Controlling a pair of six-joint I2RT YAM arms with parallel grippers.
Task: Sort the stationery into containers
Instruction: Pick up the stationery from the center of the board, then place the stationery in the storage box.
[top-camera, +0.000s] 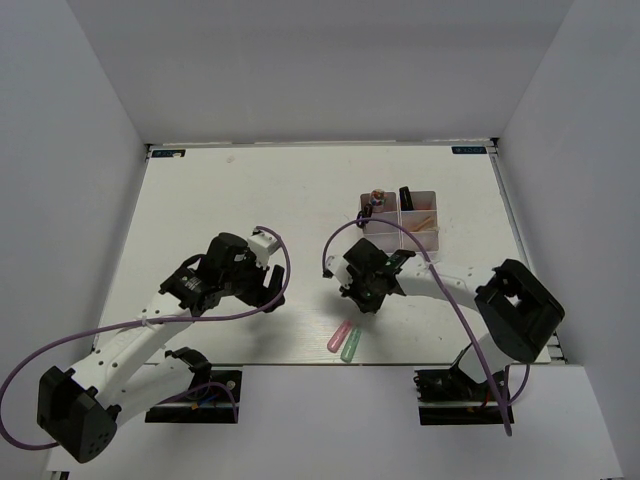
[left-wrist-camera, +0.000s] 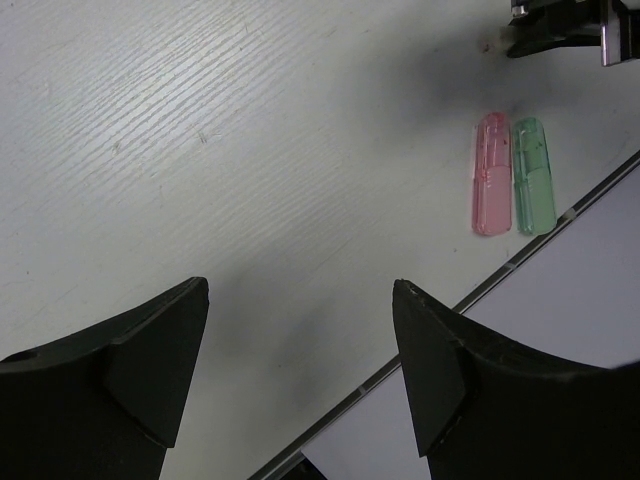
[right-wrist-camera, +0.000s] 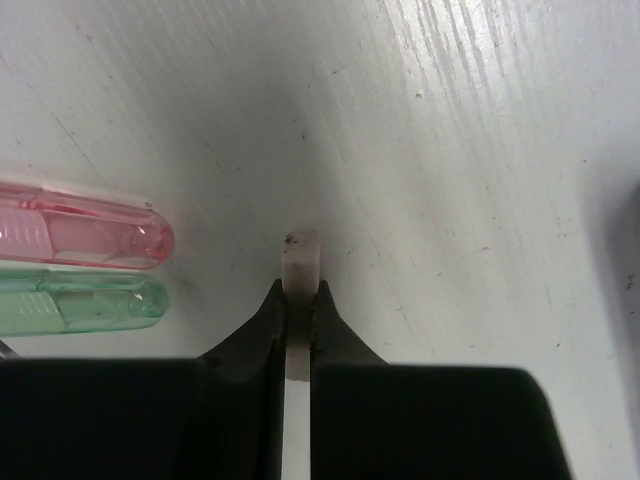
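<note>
My right gripper (right-wrist-camera: 298, 295) is shut on a small pale block (right-wrist-camera: 301, 262), held edge-on just above the tabletop. Left of it, a pink capsule eraser (right-wrist-camera: 90, 232) and a green capsule eraser (right-wrist-camera: 90, 300) lie side by side. From above, the right gripper (top-camera: 362, 297) is in front of the containers (top-camera: 420, 192), with the pink eraser (top-camera: 340, 337) and green eraser (top-camera: 350, 346) near the front edge. My left gripper (top-camera: 270, 290) is open over bare table; its wrist view has its jaws (left-wrist-camera: 300, 290) wide apart and the pink eraser (left-wrist-camera: 490, 175) and green eraser (left-wrist-camera: 533, 175) ahead.
The white divided containers hold a black item (top-camera: 407, 197) and a thin yellowish stick (top-camera: 425, 220). The table's front edge (left-wrist-camera: 480, 290) runs close under the left gripper. White walls enclose the table on three sides. Purple cables loop from both arms.
</note>
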